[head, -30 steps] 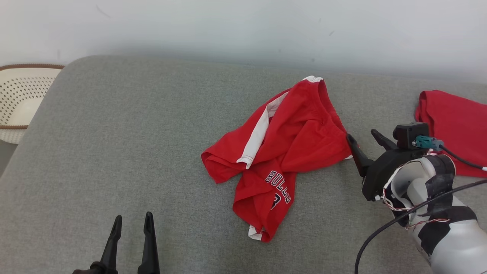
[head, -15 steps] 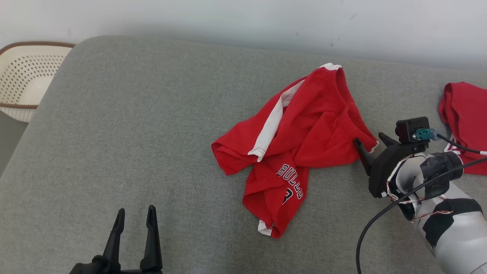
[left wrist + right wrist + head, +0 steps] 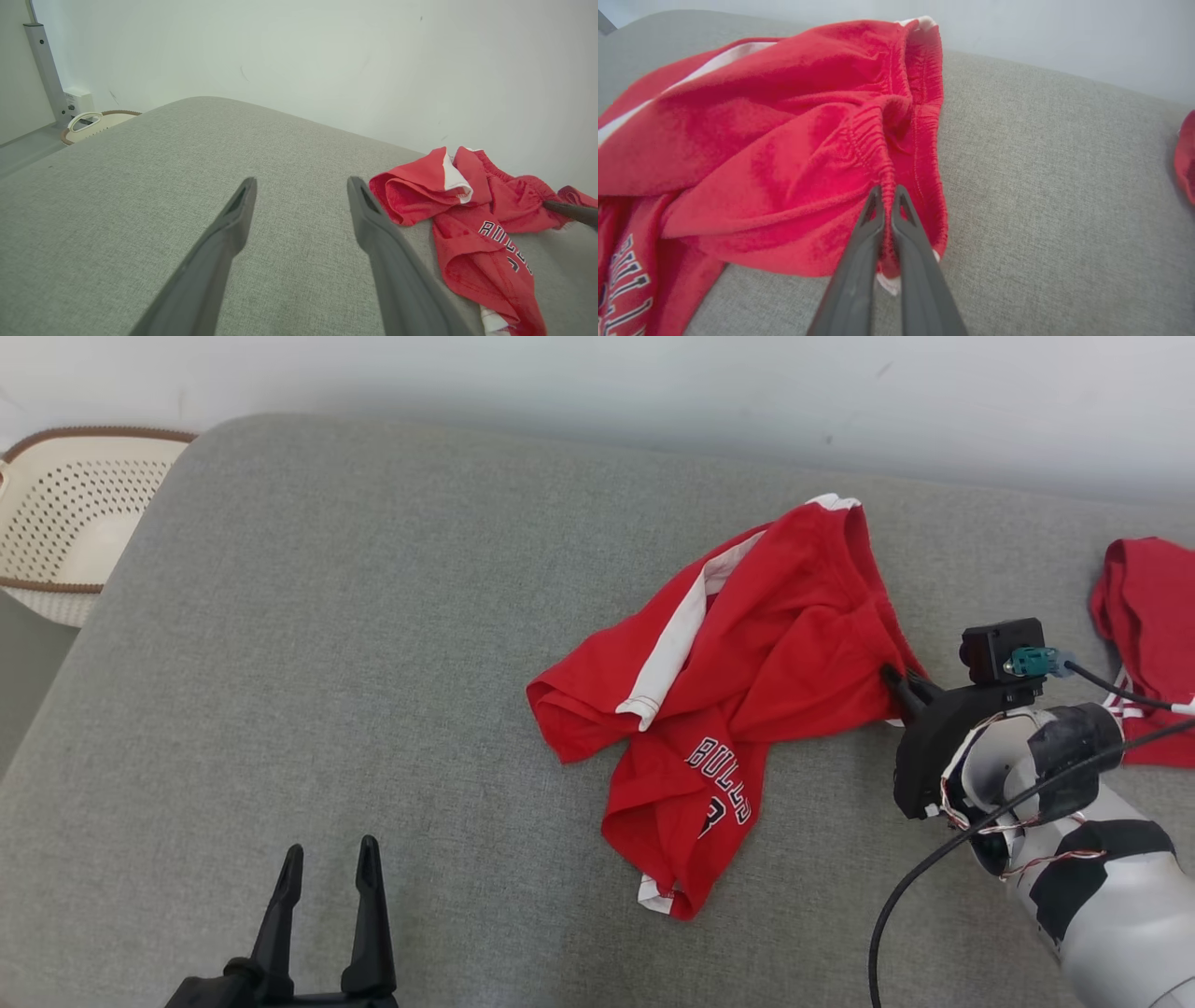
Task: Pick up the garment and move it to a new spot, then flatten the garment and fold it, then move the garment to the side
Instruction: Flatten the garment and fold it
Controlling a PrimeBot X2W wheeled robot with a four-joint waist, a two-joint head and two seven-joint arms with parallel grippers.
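The garment (image 3: 747, 691), red shorts with white side stripes and BULLS lettering, lies crumpled on the grey cushion (image 3: 327, 663), right of centre. My right gripper (image 3: 901, 683) is shut on a fold of the elastic waistband at the garment's right edge; the right wrist view shows the fingers pinching red fabric (image 3: 887, 193). My left gripper (image 3: 325, 863) stands open over bare cushion at the lower left, well away from the garment (image 3: 467, 210), with nothing between its fingers (image 3: 233, 219).
A second red cloth (image 3: 1144, 635) lies at the cushion's right edge, just beyond my right arm. A cream perforated basket (image 3: 65, 532) stands off the cushion's far left corner. A pale wall runs behind the cushion.
My right gripper moved onto the garment's right edge and shut on the waistband. The head camera shifted, so the scene sits differently in the picture. The left gripper stays open.
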